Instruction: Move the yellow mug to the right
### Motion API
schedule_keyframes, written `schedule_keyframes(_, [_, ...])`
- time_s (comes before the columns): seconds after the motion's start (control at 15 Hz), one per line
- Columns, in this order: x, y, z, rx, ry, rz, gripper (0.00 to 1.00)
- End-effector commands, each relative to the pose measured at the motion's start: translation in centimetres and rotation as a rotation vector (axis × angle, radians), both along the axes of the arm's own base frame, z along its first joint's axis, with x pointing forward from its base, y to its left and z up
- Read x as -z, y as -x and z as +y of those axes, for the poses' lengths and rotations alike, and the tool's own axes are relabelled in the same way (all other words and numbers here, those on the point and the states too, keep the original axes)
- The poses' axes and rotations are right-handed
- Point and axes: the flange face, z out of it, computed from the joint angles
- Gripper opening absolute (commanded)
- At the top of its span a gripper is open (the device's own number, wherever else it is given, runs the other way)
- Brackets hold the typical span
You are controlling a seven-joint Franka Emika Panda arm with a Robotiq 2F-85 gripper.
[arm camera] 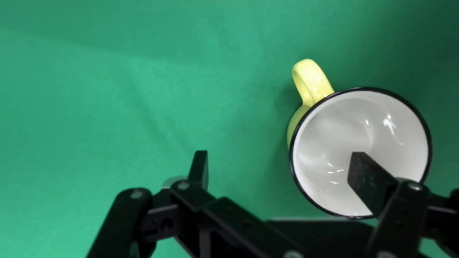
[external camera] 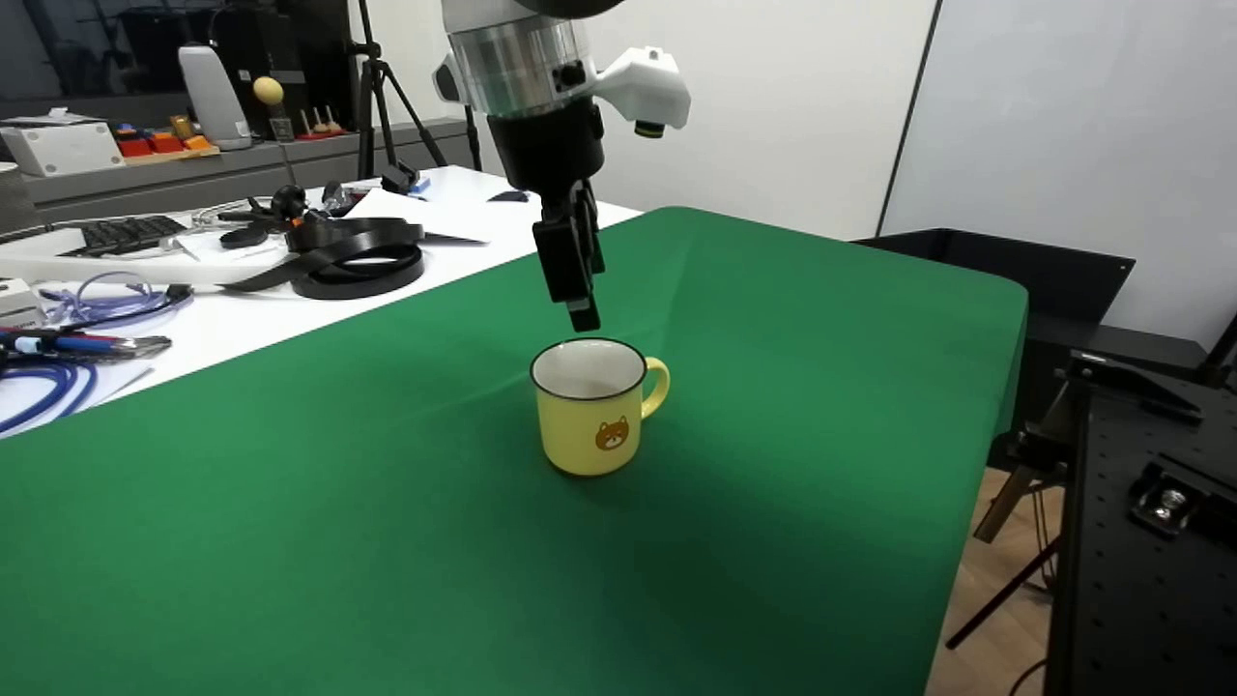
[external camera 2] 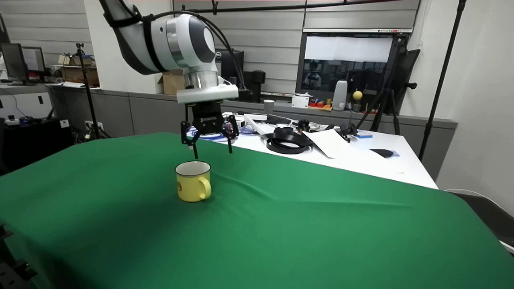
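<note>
The yellow mug [external camera: 588,420] stands upright on the green-covered desk [external camera 2: 281,241], right under the claw [external camera 2: 213,155]. The claw holds nothing and its fingers [arm camera: 369,179] are spread wide; seen from the wrist, one sits over the mug's mouth, the other over the desk to the side.

I'd take it for glazed ceramic: rigid, fairly light, slick enough to slip from a loose pinch, and likely to chip if knocked. My choice would be the stretch of black rim [arm camera: 291,154] lying between the fingers, one going inside and one outside, with the handle [arm camera: 310,77] kept free. Lifting by the handle would probably let the body tip.

The body is a stubby cylinder, its axis straight up and about as tall as wide, so the handle alone gives it a direction. In an exterior view it points rightward, just beside the brown animal face [external camera: 612,434]; from the wrist it juts up and slightly left. The longest line across runs from handle through mouth.
</note>
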Motion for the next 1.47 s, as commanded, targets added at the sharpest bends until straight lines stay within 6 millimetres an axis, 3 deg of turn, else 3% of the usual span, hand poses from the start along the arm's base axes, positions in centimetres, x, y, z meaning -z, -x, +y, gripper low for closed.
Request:
schedule_keyframes(0.0, [1.0, -0.5, 0.3, 0.024, 0.000, -0.007, 1.00])
schedule_keyframes(0.27, [2.8, -0.6, 0.4, 0.018, 0.003, 0.023, 1.00])
schedule_keyframes(0.33, [3.1, -0.6, 0.4, 0.019, 0.005, 0.028, 0.75])
schedule_keyframes(0.4, [3.4, -0.7, 0.5, 0.018, 0.005, 0.033, 0.74])
schedule_keyframes(1.07, [3.8, -0.7, 1.9, -0.036, -0.033, 0.050, 0.05])
schedule_keyframes(1.2, [3.5, -0.6, 2.3, -0.053, -0.045, 0.054, 0.00])
schedule_keyframes(1.4, [2.5, -0.4, 2.2, -0.071, -0.071, 0.065, 0.03])
